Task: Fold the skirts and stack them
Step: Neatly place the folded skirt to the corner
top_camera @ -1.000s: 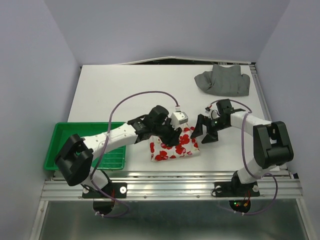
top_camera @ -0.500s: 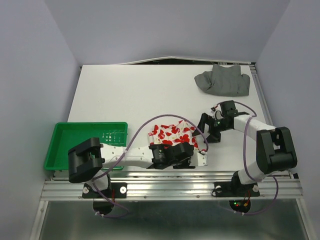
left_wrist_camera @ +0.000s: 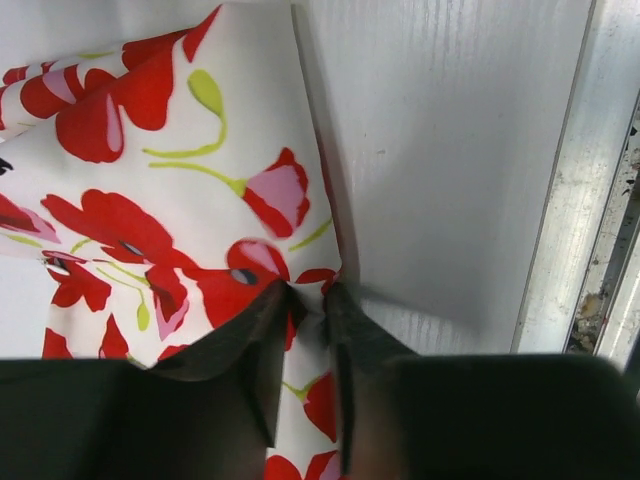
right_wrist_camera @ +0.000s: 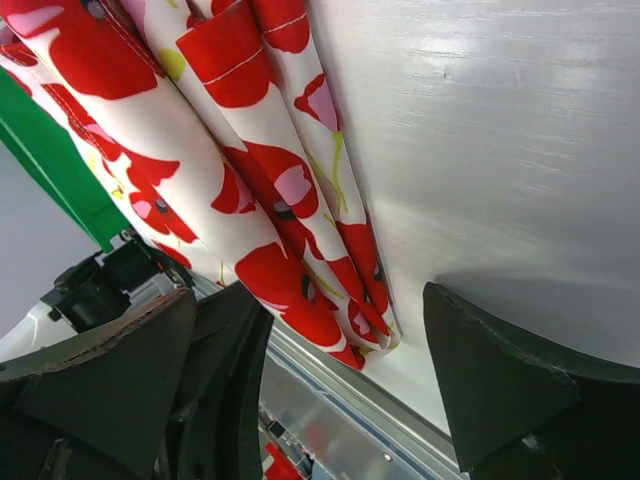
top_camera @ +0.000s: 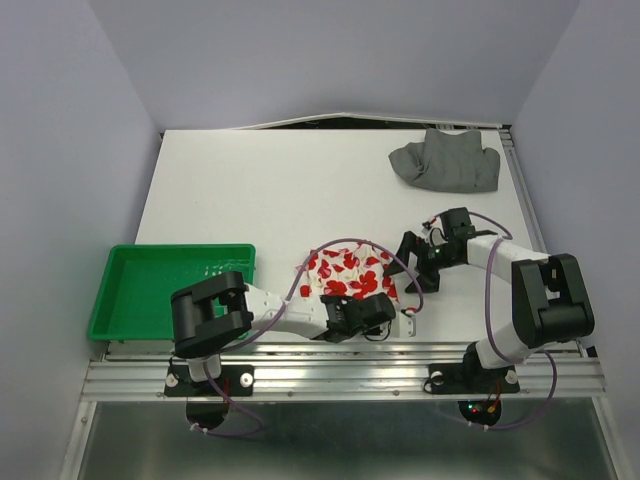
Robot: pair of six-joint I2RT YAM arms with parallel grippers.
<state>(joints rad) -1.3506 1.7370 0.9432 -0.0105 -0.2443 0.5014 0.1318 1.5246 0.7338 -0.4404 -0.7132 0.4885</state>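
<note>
**Left end effector pinches the printed skirt; right one stands open beside it**

Top view: the white skirt with the red flower print (top_camera: 345, 272) lies bunched near the front edge of the tabletop (top_camera: 250, 190), about midway between the two arm bases. The left arm is stretched low along the front edge. The left end effector (top_camera: 375, 318) sits at the near right corner of the printed skirt.

Left wrist view: the left end effector (left_wrist_camera: 308, 300) is closed on a fold of the cloth, with both fingers meeting at the right-hand hem. The bare tabletop is just beside the hem, and the metal rail runs at the frame's right edge.

The right end effector (top_camera: 410, 268) is down at the skirt's right side. Right wrist view: its fingers (right_wrist_camera: 130, 370) are spread wide and grip nothing. Several stacked layers of the printed cloth (right_wrist_camera: 200, 120) run between them. I cannot tell whether either finger touches the cloth.

The dark grey skirt (top_camera: 448, 160) lies fairly flat at the far right corner, well apart from both arms and from the printed skirt.

A green tray (top_camera: 140, 295) sits at the near left, by the left arm's base.
</note>
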